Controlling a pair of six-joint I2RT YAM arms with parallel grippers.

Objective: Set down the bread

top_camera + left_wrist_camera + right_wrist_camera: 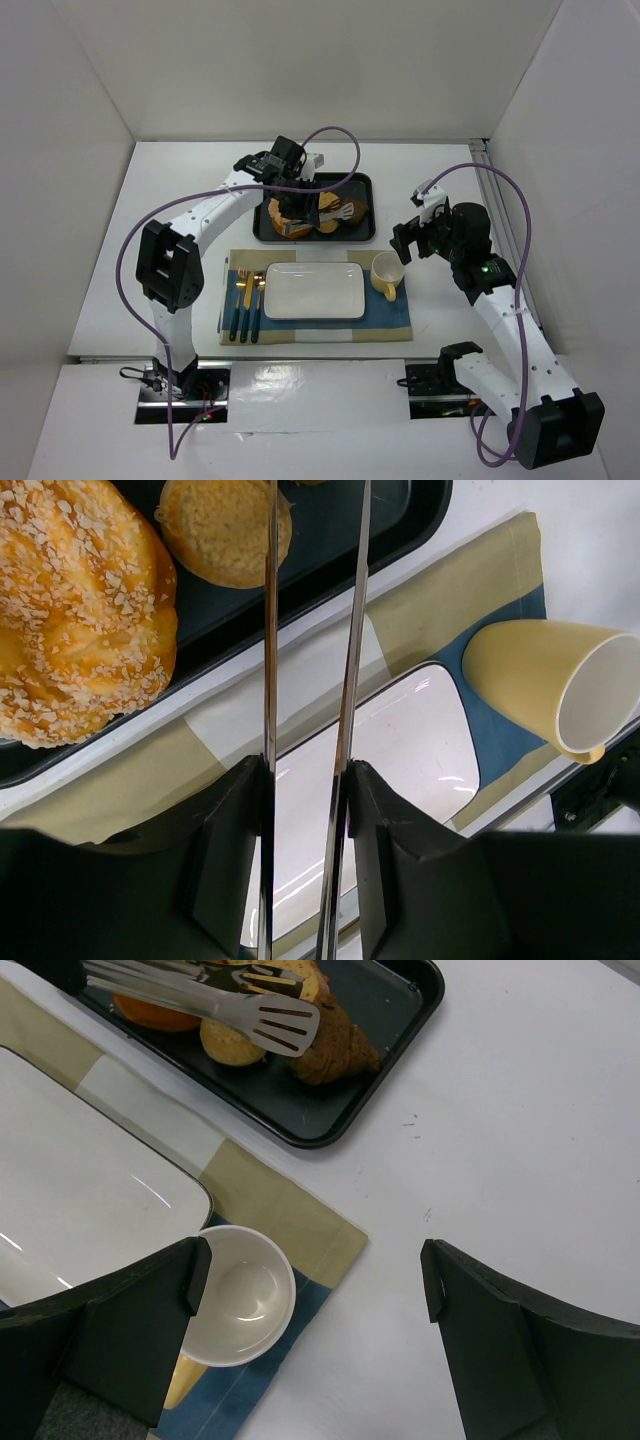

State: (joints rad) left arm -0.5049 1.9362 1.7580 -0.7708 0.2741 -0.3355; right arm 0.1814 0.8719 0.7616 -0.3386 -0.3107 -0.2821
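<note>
Nearest on the bench, white plate (313, 290) on the placemat (400, 318) with the yellow cup (386, 275) just at its right, and close by that cup the right fingers (405, 240) spread wide apart, gripping nothing. Further back, left fingers (298, 203) clamped on metal tongs (270, 1020), blades a little apart and reaching over the black tray (395, 1010). Farthest, at the right end of this tray, the bread (338, 1045), dark brown, lying just beyond the slotted tips and slanting across their line, contact hard to tell; clearly nearer to the left arm, so likely only a short reach forward and a squeeze
</note>
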